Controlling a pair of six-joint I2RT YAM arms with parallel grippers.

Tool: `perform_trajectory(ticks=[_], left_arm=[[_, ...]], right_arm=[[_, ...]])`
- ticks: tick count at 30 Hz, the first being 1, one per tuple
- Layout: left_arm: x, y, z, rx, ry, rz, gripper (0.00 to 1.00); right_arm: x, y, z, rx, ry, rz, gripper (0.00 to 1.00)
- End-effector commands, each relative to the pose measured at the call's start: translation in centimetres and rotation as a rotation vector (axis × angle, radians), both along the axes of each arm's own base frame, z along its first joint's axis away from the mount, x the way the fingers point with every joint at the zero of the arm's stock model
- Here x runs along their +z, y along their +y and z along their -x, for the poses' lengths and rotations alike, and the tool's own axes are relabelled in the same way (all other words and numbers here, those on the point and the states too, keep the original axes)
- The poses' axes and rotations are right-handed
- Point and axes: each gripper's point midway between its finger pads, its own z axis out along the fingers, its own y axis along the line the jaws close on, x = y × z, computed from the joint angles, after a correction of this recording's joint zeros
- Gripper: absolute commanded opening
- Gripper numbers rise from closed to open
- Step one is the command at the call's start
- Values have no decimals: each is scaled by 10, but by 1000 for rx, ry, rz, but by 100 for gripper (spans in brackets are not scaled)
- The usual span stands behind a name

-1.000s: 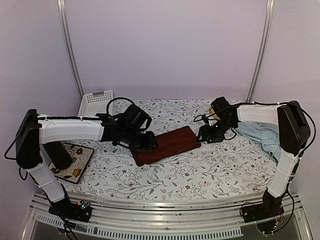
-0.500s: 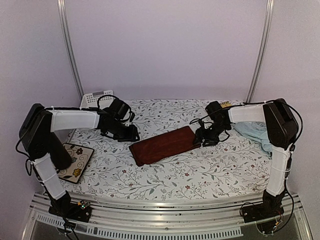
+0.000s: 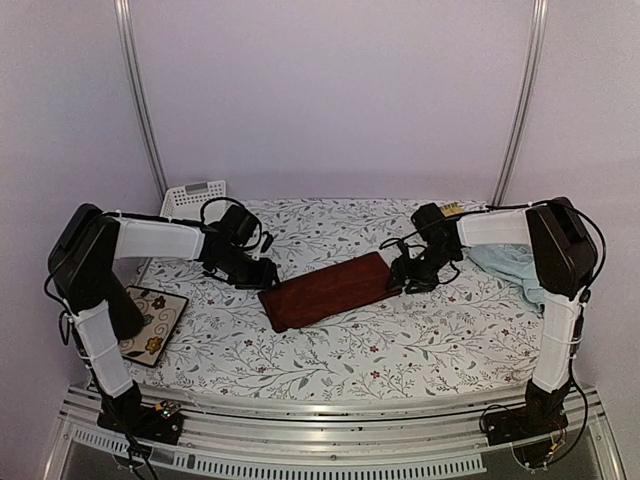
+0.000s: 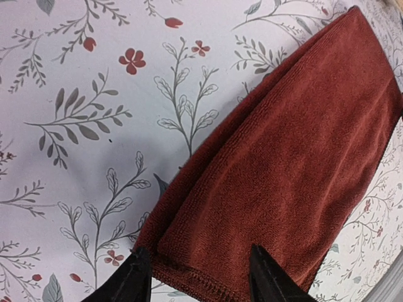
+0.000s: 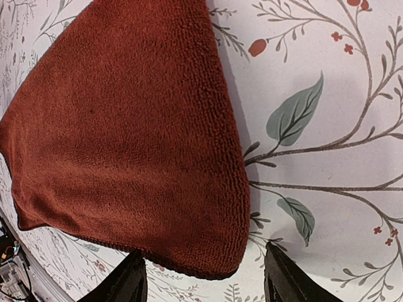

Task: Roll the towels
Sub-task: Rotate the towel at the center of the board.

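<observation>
At the table [image 3: 400, 350] centre we are poising left gripper [image 3: 262, 272] and right gripper [image 3: 400, 275], spread and empty, at either end of the red towel [image 3: 328, 290], likely soft, limp, best pinched by its hem.

In the overhead view, the left arm [image 3: 155, 240] rises from the lower left, bends at its elbow and stretches right toward the centre. The left gripper [image 3: 262, 275] is tipped downward. The right arm [image 3: 497, 228] mirrors it, and the right gripper [image 3: 398, 275] points left and down. Both wrist views show the jaws parted, with fingertips [image 4: 135, 282] [image 5: 129, 280] at the bottom edge.
</observation>
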Motion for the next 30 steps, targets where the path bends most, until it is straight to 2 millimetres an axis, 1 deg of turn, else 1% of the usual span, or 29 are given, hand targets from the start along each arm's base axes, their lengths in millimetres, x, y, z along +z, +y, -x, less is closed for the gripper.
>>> perform_trajectory(ticks=[1,10,13,17,23,29,30], left_arm=[[-3,11,-7,5,-27,-18,54],[-31,22,-1,-26,20,-93,55],[-37,25,-1,-26,39,-89,55],[-38,24,-2,-26,50,-67,53],[-43,23,-2,-36,73,-42,42],[-49,25,9,-43,103,-30,21],[-50,25,11,-41,110,-26,19]], right_arm=[[2,-1,6,9,-9,-2,65],[10,-1,7,9,-19,-15,65],[11,-2,9,9,-20,-13,65],[12,-3,11,10,-19,-10,65],[12,-5,13,11,-19,-6,65],[14,-5,12,15,-21,0,65],[15,-6,13,14,-22,1,65]])
